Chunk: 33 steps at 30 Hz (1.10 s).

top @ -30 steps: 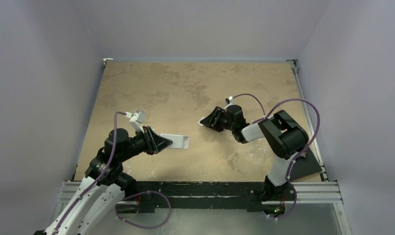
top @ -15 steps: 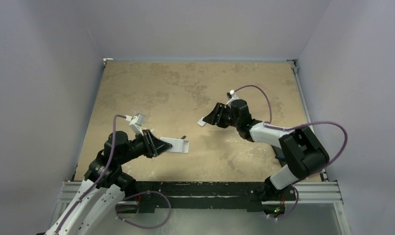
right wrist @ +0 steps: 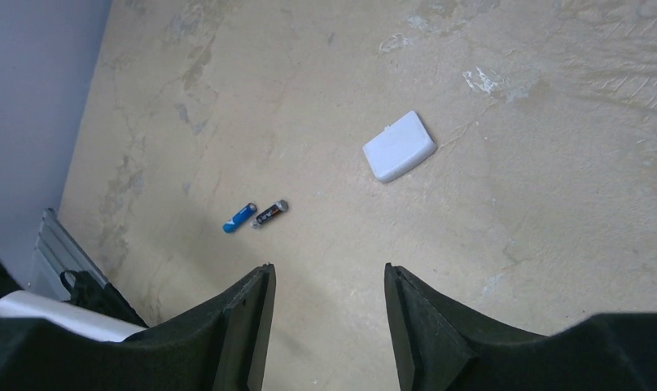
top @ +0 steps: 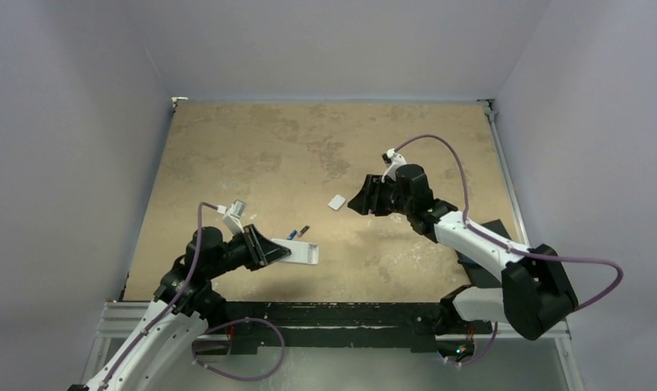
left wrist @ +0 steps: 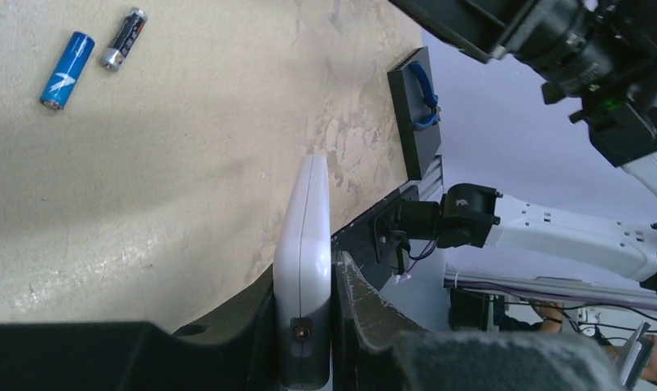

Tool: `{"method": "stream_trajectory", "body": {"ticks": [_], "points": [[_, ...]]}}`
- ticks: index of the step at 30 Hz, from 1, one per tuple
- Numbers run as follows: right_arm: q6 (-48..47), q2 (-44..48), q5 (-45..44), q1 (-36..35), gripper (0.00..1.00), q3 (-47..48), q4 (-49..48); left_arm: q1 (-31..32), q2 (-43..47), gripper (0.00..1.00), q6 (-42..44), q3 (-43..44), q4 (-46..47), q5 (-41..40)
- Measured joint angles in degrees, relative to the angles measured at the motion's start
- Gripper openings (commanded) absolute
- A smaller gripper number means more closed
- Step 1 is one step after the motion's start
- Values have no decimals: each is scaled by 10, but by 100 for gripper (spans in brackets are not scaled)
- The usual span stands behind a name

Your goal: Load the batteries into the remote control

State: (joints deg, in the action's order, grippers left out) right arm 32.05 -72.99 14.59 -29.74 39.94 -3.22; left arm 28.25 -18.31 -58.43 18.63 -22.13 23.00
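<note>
Near right hand (right wrist: 329, 281), white cover (right wrist: 399, 147), two batteries (right wrist: 270, 213)

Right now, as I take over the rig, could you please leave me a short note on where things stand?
Left end effector: shut on the remote control, held edge-on over the table.
Right end effector: open, empty.
Blue battery and dark battery lie side by side on the table; white cover lies apart.
Done: remote gripped. Left: load both batteries.
</note>
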Motion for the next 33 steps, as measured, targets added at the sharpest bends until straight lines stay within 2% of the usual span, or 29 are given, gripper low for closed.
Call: {"method": "stream_trajectory", "body": {"ticks": [10,21,30,33], "points": [[-29,97,-2,-7,61,-2,70,0,-11,0,-86,-98,97,2],[-32,113,-1,-7,62,-36,80,0,-66,0,-143,-158,183,-23],[-31,111,1,-7,63,-47,71,0,-114,30,-143,-173,229,-25],[-30,104,5,-7,64,-50,64,0,-122,36,-138,-176,229,-26]]}}
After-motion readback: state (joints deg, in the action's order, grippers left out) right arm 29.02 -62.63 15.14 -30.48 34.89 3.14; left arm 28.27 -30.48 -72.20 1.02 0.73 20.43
